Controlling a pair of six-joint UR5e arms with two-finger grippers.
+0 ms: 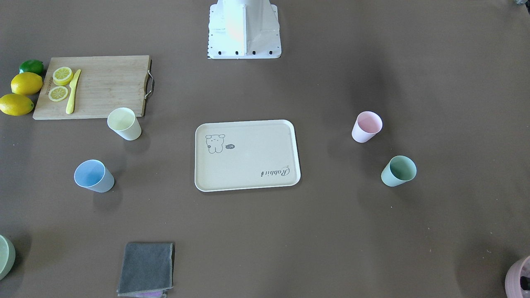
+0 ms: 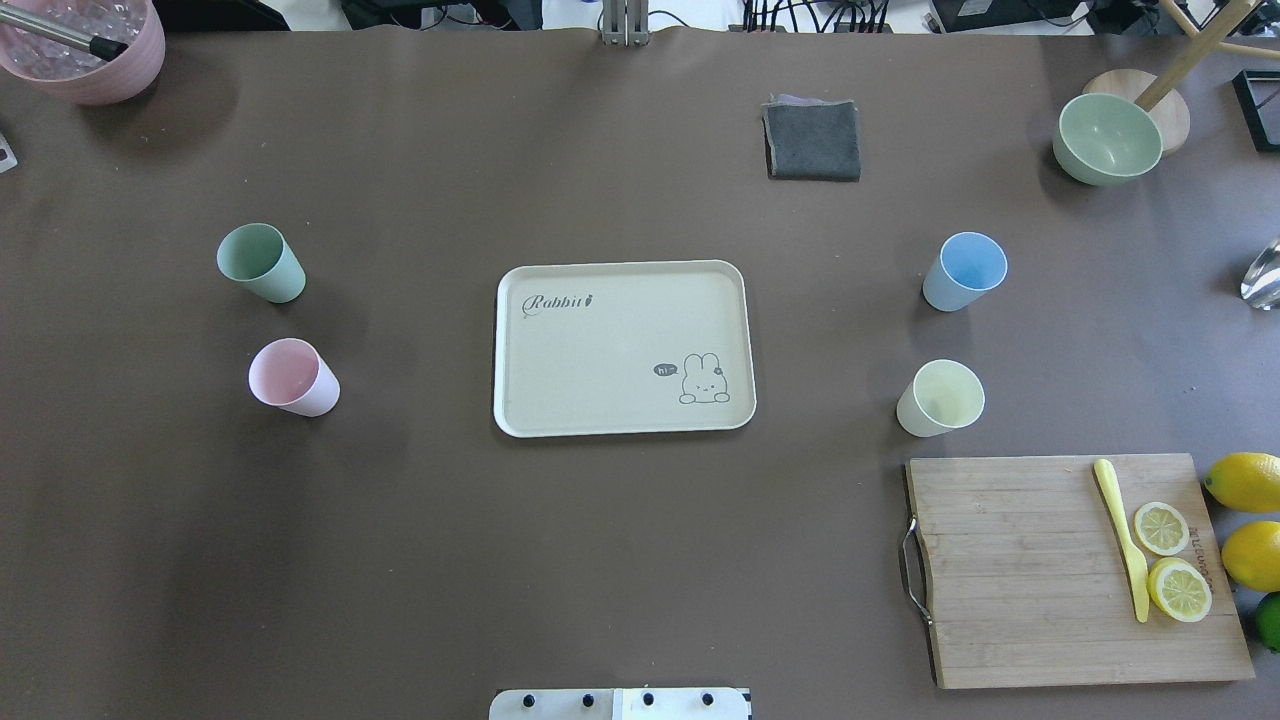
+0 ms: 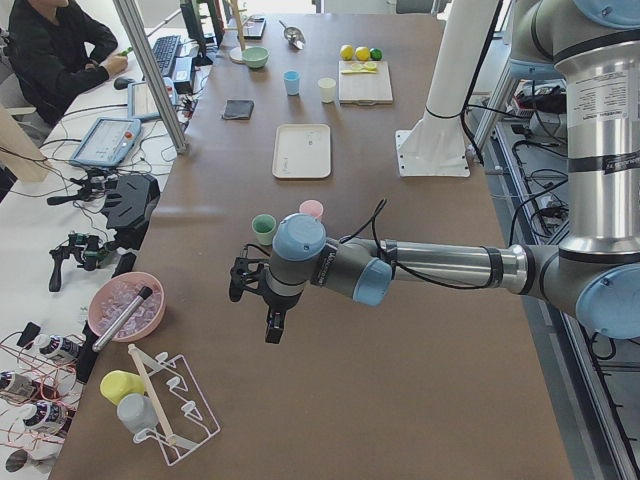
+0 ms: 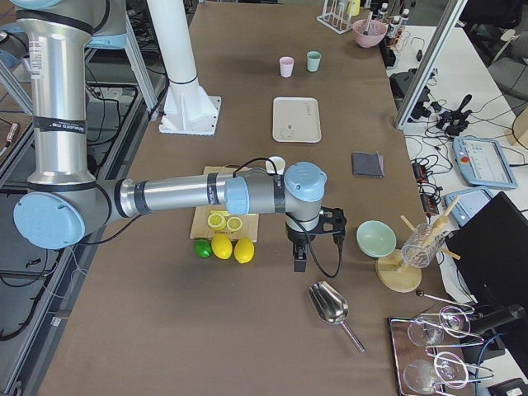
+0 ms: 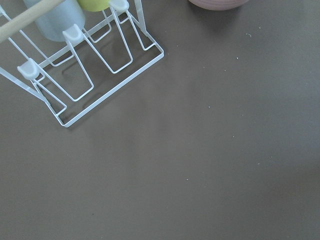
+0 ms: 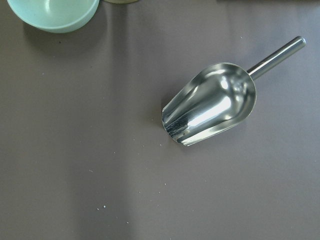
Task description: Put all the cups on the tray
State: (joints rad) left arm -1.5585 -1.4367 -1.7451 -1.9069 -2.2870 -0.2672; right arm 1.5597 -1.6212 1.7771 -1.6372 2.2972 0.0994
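Note:
The cream tray point(image 2: 600, 350) lies empty at the table's middle. The pink cup point(image 2: 292, 377) and the mint green cup point(image 2: 260, 262) stand upright to its left. The light blue cup point(image 2: 964, 271) and the pale yellow cup point(image 2: 939, 398) stand upright to its right. My left gripper point(image 3: 262, 305) shows only in the exterior left view, hanging over the table's left end beyond the pink and green cups. My right gripper point(image 4: 309, 247) shows only in the exterior right view, over the right end beside the lemons. Both are open.
A wooden cutting board point(image 2: 1020, 570) with lemon slices and a yellow knife lies front right, with lemons point(image 2: 1245, 480) beside it. A grey cloth point(image 2: 812, 140), a green bowl point(image 2: 1107, 138) and a mauve pot point(image 2: 90, 60) stand at the back. A steel scoop point(image 6: 210, 102) and a wire rack point(image 5: 90, 70) lie under the wrists.

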